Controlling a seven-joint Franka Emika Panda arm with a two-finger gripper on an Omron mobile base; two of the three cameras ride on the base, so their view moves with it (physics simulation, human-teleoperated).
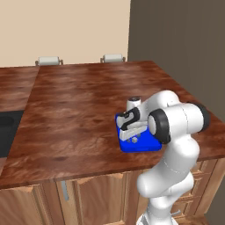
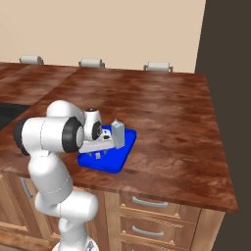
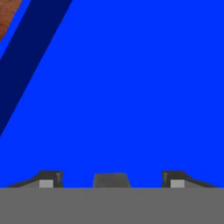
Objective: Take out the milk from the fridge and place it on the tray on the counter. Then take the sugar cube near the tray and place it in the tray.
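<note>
The blue tray (image 1: 149, 144) (image 2: 115, 162) (image 3: 131, 87) lies on the wood-grain counter (image 1: 79, 101) (image 2: 162, 112) near its front edge. The milk (image 2: 117, 133), a pale carton, stands upright on the tray's far side. My gripper (image 1: 134, 139) (image 2: 100, 155) (image 3: 111, 180) points down at the tray floor, open. The sugar cube (image 3: 111, 179), small and grey, rests on the tray between the fingertips (image 3: 50, 179) and is clear of both. In the left base view my arm hides the milk. The fridge is out of view.
A dark sink basin (image 1: 6, 132) (image 2: 7, 115) is set into the counter at the left. Small white fixtures (image 1: 49, 60) (image 2: 90, 62) line the back wall. A tall dark panel (image 1: 176, 30) (image 2: 228, 73) closes the counter's right end. Drawers (image 2: 152, 202) sit below the front edge.
</note>
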